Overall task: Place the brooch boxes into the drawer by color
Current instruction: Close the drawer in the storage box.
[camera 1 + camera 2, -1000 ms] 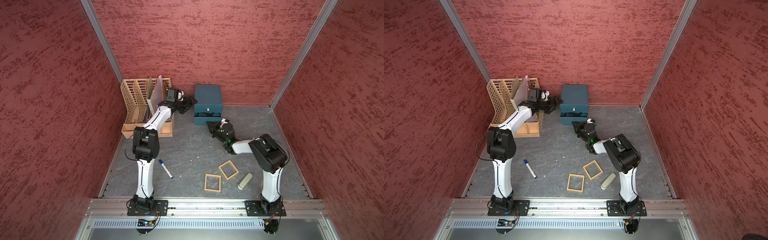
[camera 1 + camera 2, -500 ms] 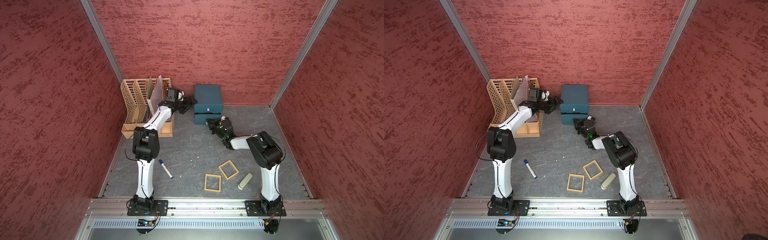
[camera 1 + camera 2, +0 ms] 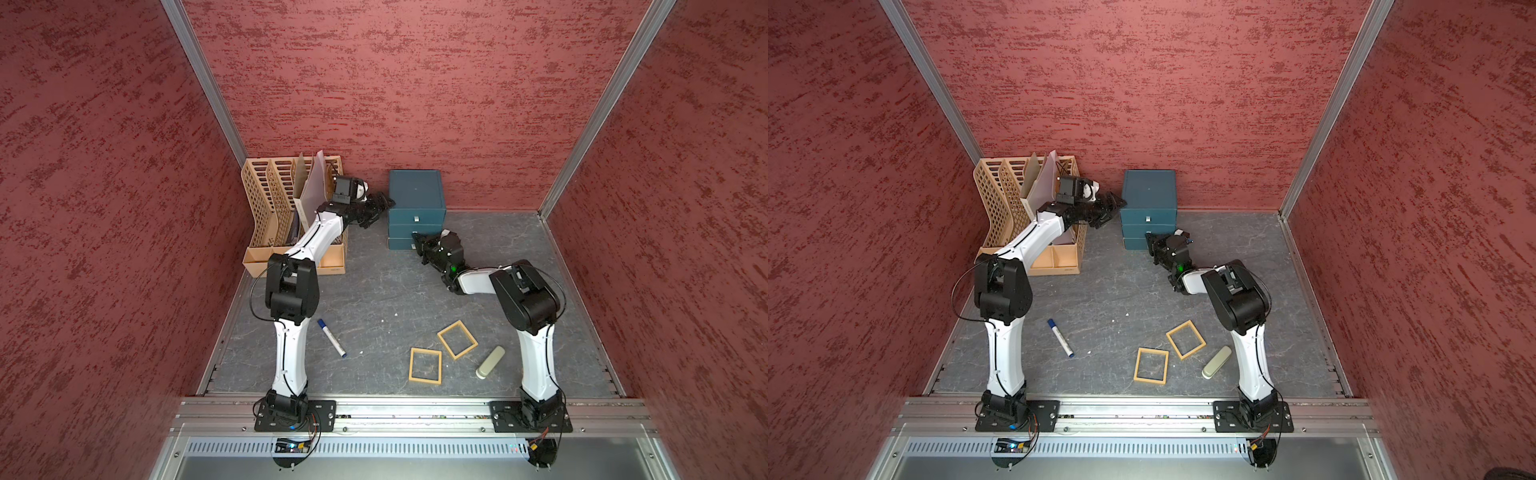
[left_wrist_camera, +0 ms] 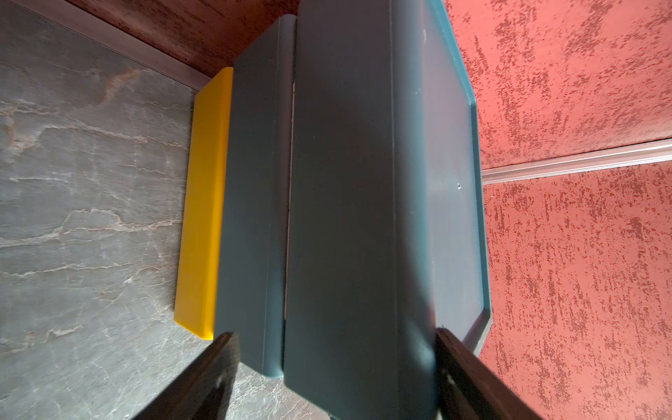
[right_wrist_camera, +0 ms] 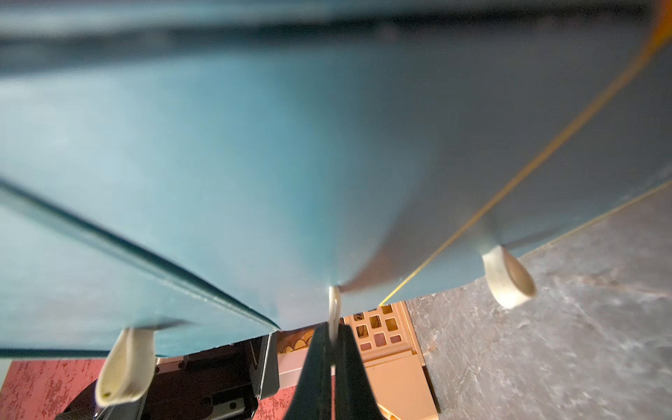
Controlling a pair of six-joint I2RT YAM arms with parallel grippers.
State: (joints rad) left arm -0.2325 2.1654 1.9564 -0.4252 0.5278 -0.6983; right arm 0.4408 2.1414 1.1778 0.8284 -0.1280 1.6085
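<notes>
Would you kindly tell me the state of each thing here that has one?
Chest: upright, shut or nearly shut.
Left tool: open, at the chest's side.
Right tool: shut on the middle drawer's pull.
Near frame, far frame: flat on the floor.
Marker: capped, lying flat.
Cylinder: on its side.
Rack: upright, holding sheets.

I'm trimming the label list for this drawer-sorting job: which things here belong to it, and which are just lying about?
Belongs to the job: teal drawer chest; square-on tan-yellow brooch box; cornerwise tan-yellow brooch box; right gripper, shut on a drawer pull.
Just lying about: blue-capped marker; pale green cylinder; tan file rack.
</notes>
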